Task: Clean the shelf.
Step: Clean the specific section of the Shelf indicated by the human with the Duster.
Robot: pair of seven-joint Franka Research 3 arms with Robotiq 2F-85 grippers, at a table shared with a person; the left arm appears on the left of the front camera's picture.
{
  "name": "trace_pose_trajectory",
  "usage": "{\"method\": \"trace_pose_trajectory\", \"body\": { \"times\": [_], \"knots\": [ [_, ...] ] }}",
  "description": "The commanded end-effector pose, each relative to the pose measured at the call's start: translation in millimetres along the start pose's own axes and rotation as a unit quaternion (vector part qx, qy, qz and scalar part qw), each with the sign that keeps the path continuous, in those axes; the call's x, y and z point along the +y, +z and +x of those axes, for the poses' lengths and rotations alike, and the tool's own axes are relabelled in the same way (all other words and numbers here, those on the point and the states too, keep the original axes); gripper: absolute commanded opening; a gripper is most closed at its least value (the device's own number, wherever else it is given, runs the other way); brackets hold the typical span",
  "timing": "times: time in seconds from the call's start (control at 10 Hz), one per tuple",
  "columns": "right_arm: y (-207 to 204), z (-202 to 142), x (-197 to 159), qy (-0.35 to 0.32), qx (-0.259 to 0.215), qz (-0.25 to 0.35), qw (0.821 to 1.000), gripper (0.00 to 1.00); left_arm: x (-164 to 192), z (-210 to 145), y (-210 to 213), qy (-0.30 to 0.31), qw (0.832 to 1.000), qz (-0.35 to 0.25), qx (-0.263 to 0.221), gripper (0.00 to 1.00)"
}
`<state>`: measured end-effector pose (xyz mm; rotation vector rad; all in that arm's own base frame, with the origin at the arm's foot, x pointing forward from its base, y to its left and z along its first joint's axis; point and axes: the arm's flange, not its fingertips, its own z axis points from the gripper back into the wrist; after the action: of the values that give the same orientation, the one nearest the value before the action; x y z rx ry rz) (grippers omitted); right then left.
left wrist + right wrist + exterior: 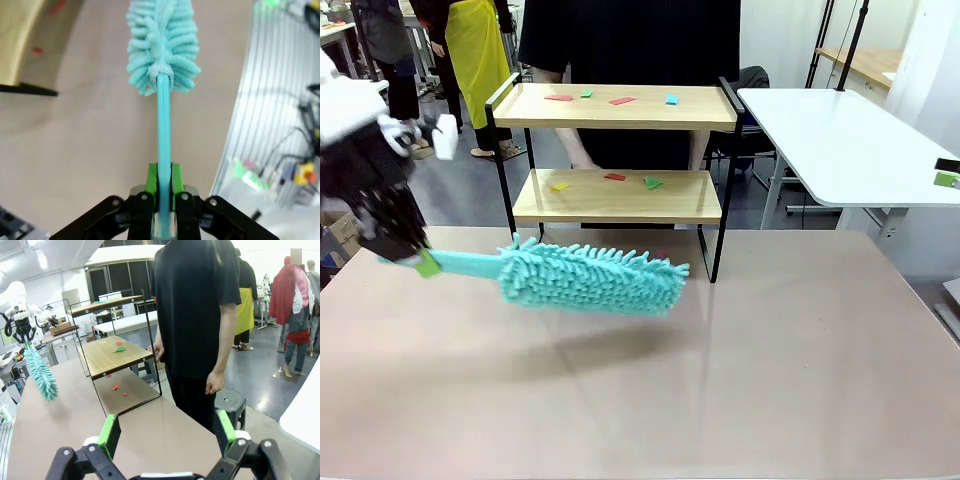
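The shelf [616,196] stands at the far side of the table, two wooden boards in a black frame. Small coloured paper scraps [618,101] lie on both boards. My left gripper [417,259] is at the left, shut on the handle of a teal fluffy duster [590,277]. The duster's head hangs over the table in front of the shelf's lower board. In the left wrist view the green pads [151,180] clamp the handle of the duster [162,45]. My right gripper [167,432] is open and holds nothing, facing the shelf [107,357] end-on.
A person in a black shirt [630,40] stands right behind the shelf, hands down. A white table [850,140] stands at the back right. Red scraps [115,386] lie on the tabletop under the shelf. A dark stool [230,402] is beside the person.
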<state>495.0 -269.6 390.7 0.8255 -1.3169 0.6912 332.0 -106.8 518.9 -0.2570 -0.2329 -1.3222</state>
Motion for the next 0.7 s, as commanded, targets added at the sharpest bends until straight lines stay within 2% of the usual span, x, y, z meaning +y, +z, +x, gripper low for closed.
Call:
{"method": "trace_pose_trajectory", "body": {
  "times": [0.0,0.2,0.3,0.4,0.5,0.6],
  "knots": [
    [-2,2,1,0.003,0.0,0.001,1.0,1.0,-25,3,-40,0.045,0.995,0.04,-0.08,0.13],
    [-2,2,1,0.003,0.0,0.001,1.0,1.0,-42,17,-84,0.098,0.984,0.048,-0.141,0.13],
    [-2,2,1,0.003,0.0,0.001,1.0,1.0,-44,22,-93,0.095,0.983,0.042,-0.149,0.13],
    [-2,2,1,0.003,0.0,0.001,1.0,1.0,-39,24,-83,0.034,0.993,0.013,-0.113,0.13],
    [-2,2,1,0.003,0.0,0.001,1.0,1.0,-21,28,-64,0.095,0.987,0.034,-0.127,0.13],
    [-2,2,1,0.003,0.0,0.001,1.0,1.0,-21,28,-64,0.095,0.987,0.034,-0.127,0.13]
  ]
}}
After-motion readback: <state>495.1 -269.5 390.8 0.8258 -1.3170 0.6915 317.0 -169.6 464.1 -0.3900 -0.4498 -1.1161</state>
